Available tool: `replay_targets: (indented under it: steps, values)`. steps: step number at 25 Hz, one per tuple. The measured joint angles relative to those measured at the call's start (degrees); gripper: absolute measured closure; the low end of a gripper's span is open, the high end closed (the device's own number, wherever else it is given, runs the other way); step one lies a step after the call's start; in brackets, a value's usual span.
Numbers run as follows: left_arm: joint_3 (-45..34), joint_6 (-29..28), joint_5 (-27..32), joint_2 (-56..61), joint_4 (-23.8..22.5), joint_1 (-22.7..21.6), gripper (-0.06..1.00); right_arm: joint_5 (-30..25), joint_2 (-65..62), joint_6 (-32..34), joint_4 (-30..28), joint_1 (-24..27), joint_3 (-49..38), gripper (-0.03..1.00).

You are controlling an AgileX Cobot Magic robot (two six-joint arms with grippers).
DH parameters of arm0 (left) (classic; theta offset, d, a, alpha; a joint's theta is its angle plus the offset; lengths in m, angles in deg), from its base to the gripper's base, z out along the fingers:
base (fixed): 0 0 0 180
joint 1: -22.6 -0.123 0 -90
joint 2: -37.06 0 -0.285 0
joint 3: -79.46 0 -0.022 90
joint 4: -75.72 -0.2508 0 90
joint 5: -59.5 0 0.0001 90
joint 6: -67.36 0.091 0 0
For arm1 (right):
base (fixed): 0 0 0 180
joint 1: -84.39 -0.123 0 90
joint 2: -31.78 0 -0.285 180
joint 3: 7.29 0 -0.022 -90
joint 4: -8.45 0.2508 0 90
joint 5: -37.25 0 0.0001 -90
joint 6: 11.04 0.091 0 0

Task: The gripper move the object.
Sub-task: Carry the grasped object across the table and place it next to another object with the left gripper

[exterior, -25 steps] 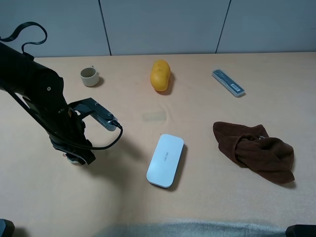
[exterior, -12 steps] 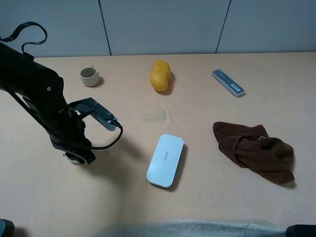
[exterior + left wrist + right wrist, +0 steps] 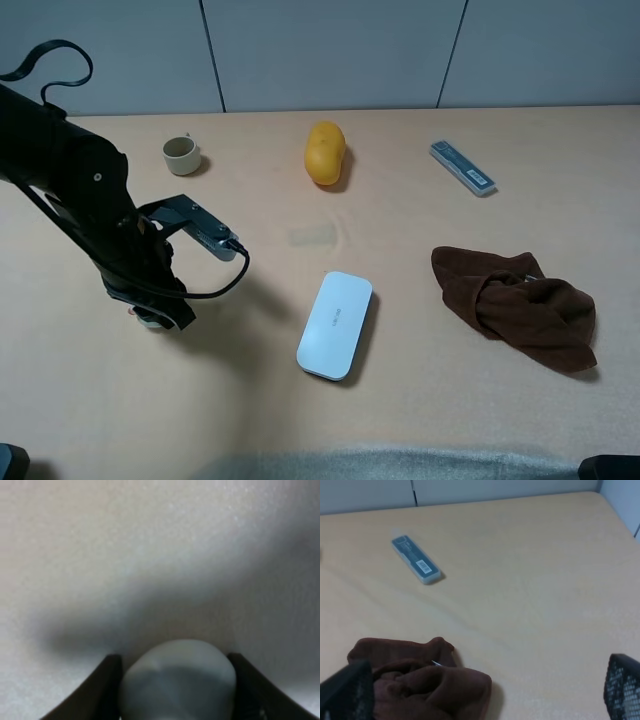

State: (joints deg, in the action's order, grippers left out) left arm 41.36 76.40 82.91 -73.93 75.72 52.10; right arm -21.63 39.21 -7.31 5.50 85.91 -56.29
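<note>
The surface point(image 3: 420, 400): matt, finely grained. The duck point(image 3: 177, 682): smooth, matt, rubber-like. The case point(image 3: 336, 324): smooth white plastic with a slight sheen. The cloth point(image 3: 520, 305): soft, napped brown fabric. The box point(image 3: 462, 167): glossy, translucent plastic. The cup point(image 3: 181, 154): matt beige finish.

Item count: one cup point(image 3: 181, 154) at 11 o'clock; one yellow fruit point(image 3: 325, 152) at 12; one slim grey-blue box point(image 3: 462, 166) at 1; one brown cloth point(image 3: 515, 305) at 4; one white oblong case point(image 3: 335, 324) at 6; one pale duck point(image 3: 177, 685) at 8 o'clock.
</note>
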Motion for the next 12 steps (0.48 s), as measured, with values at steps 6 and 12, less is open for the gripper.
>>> replay_targets:
  steps: [6, 12]
  values:
    - [3.4, -0.5, 4.8, 0.5, 0.0, 0.0, 0.5, 0.0, 0.0, 0.0, 0.0, 0.0, 0.0, 0.28]
    - [7.5, -0.6, 9.7, 0.5, 0.0, 0.0, 0.5, 0.0, 0.0, 0.0, 0.0, 0.0, 0.0, 0.28]
